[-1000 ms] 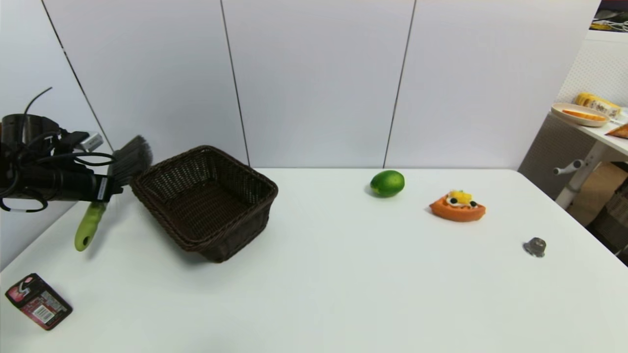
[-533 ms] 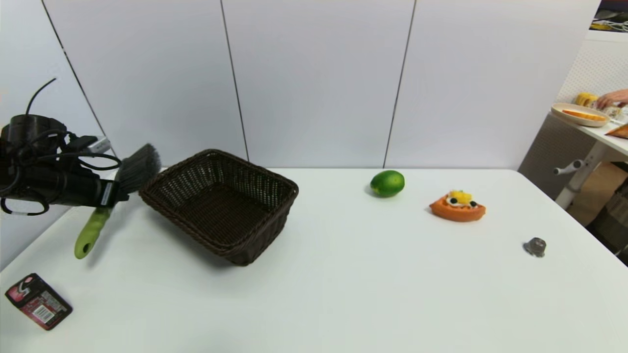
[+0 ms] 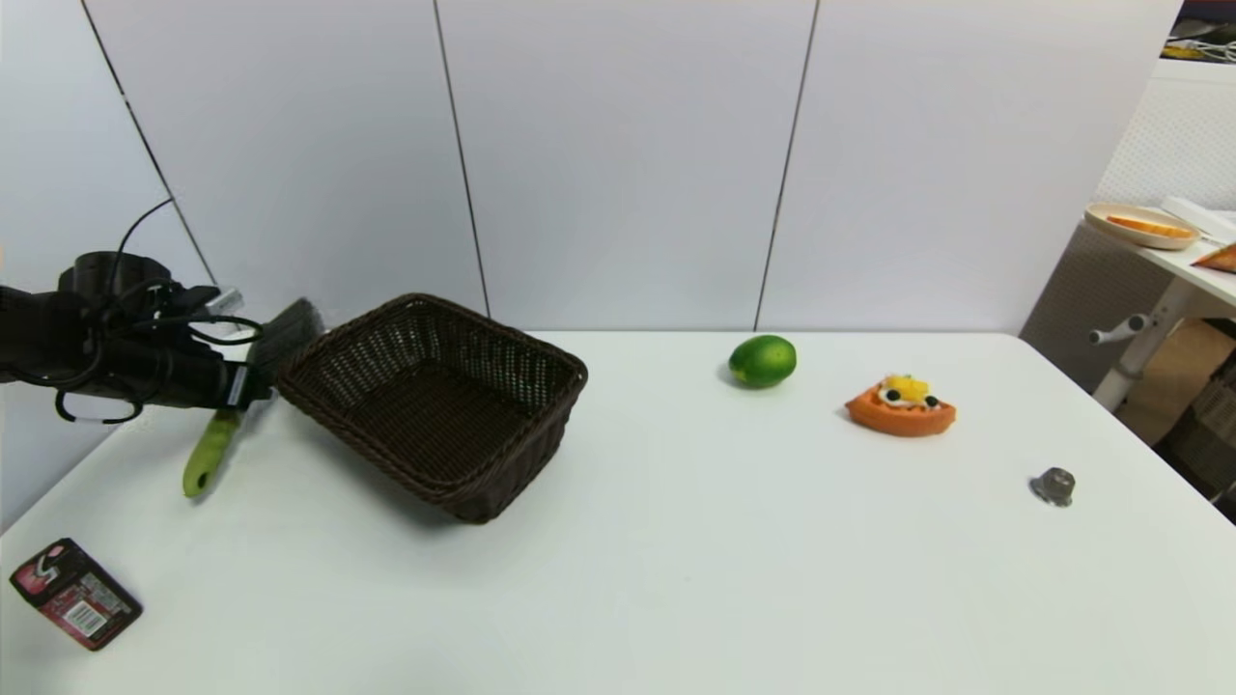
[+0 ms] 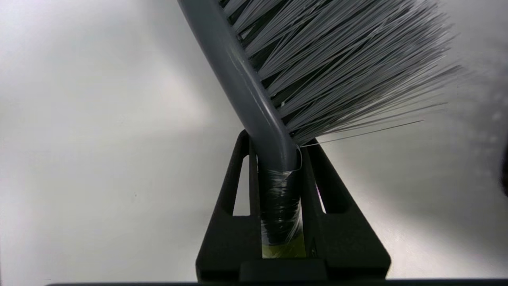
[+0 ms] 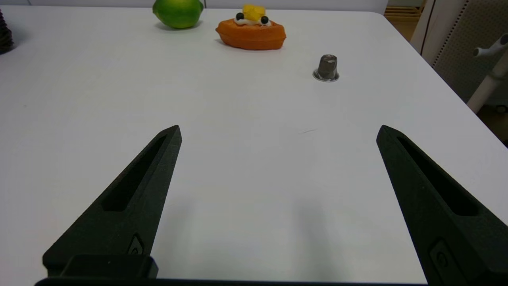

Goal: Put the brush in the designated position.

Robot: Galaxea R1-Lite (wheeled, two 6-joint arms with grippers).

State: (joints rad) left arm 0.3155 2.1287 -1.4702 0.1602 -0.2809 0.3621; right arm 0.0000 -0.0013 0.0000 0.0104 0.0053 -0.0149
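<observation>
Step in hand, as I judge it: set the brush (image 3: 246,401) down beside the wicker basket (image 3: 435,401), at the table's (image 3: 676,579) left side. To do it well I should lower until the green handle end rests on the table, keep the bristles off the basket rim, then release without flicking it.

My left gripper (image 4: 278,159) is pinched tight on the brush's neck, where the grey back meets the handle; the fingers touch nothing else. The brush hangs tilted, bristles up by the basket's left rim, handle down and near the table.

My right gripper (image 5: 278,135) idles spread wide above bare table, holding nothing.
</observation>
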